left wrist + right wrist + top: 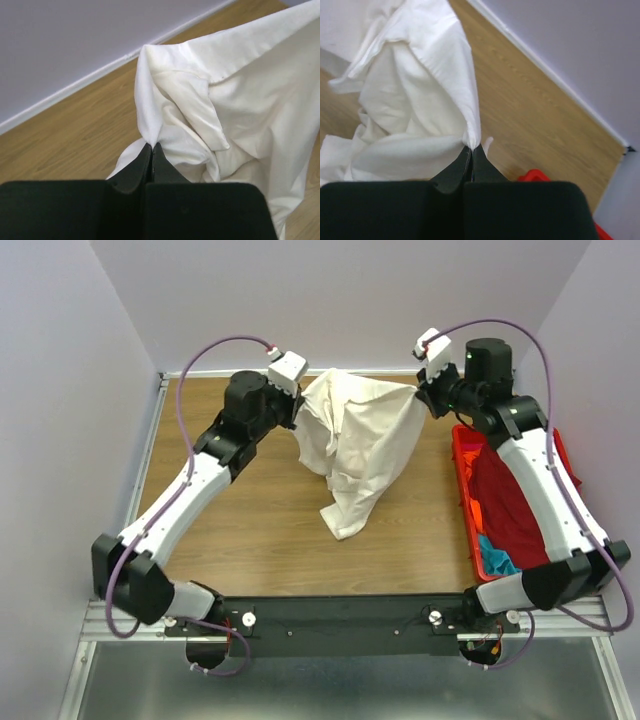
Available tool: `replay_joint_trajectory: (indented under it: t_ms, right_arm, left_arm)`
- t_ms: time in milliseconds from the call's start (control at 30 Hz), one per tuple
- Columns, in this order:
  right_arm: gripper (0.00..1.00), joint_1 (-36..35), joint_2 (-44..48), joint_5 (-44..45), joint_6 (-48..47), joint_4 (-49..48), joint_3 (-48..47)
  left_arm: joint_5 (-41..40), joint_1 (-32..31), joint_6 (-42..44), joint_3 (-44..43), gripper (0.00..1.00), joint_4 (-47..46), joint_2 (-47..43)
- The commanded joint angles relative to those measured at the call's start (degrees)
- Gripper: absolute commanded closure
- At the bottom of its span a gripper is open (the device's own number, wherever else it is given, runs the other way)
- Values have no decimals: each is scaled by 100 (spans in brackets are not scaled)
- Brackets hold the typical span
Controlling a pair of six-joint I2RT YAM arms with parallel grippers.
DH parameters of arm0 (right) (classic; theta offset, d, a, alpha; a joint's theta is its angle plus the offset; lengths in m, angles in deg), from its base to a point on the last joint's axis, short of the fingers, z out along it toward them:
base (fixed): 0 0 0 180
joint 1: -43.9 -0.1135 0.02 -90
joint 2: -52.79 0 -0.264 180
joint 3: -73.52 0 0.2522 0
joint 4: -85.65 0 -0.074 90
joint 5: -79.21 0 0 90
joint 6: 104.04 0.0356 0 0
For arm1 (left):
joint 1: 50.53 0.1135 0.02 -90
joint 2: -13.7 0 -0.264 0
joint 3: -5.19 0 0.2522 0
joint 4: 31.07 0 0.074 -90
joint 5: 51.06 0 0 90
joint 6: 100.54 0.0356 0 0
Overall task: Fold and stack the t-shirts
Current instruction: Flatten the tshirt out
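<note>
Holding crumpled cream-white cloth t-shirt (360, 440) aloft to spread it flat (left gripper (151, 145), right gripper (471, 147) each pinching an edge).

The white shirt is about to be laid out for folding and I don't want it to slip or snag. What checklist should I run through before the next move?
1. Grip of the left gripper on the white shirt: ok, shut on the cloth.
2. Grip of the right gripper: ok, shut on the cloth.
3. Shirt spread flat between them: not ok, it hangs bunched, and its low end seems to rest on the table.
4. Matching corners held: cannot tell.
5. Shirt apart from the crate: ok.
6. The other shirts out of the way: ok, in the crate.
</note>
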Motion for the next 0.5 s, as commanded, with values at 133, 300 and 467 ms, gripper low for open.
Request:
replay_joint_trajectory:
  t_ms: [133, 300, 467]
  right_arm:
    - [99, -43, 767, 1221, -601, 122, -788]
    - [99, 194, 1022, 1108, -452, 131, -1177]
    - [99, 562, 1496, 467, -416, 272, -1326]
  left_arm:
    - [328, 9, -53, 243, 100, -208, -1643]
    - [372, 9, -9, -20, 100, -165, -2383]
    - [495, 9, 105, -161, 100, -121, -3156]
